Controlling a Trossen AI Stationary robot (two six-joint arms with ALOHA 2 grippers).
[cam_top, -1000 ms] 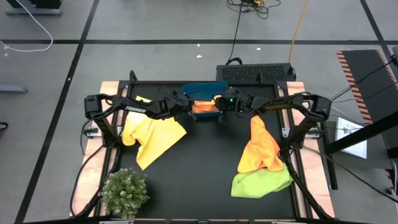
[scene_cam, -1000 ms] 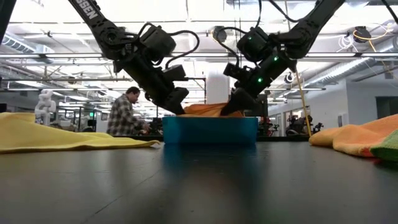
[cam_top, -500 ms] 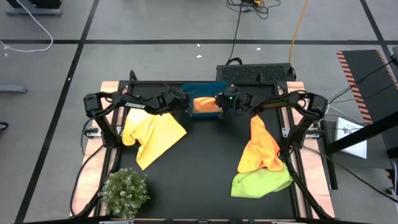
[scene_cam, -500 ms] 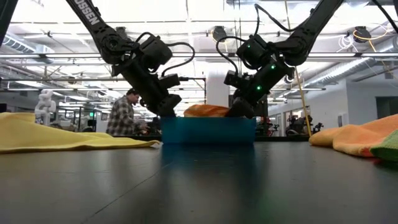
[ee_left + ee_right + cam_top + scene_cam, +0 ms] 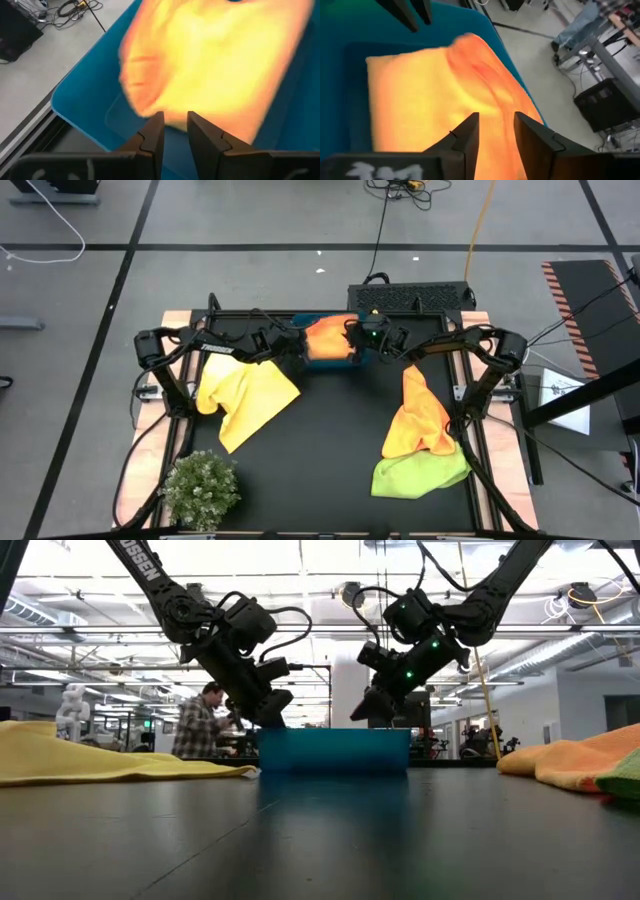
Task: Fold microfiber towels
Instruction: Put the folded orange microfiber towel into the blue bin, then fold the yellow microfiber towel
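Note:
A folded orange towel (image 5: 328,338) lies inside the blue bin (image 5: 333,750) at the table's far middle. My left gripper (image 5: 175,120) stands open at the bin's left end, just above the towel's edge (image 5: 150,107). My right gripper (image 5: 492,122) stands open over the bin's right end, above the towel (image 5: 435,90). In the low view both grippers (image 5: 268,722) (image 5: 362,716) sit above the bin's rim, which hides the towel. A yellow towel (image 5: 245,395) lies spread at the left. A crumpled orange towel (image 5: 420,415) lies at the right, resting on a lime green towel (image 5: 420,473).
A small bushy plant (image 5: 202,488) stands at the near left corner. Bare black tabletop (image 5: 330,440) lies between the towels. A person (image 5: 200,725) is at work in the room behind the table.
Both grippers have opened and let go of the orange towel. It stood up above the bin's rim and has dropped flat into the bin, spread wider. My left gripper is still at the bin's left end; my right gripper is still at the bin's right end.

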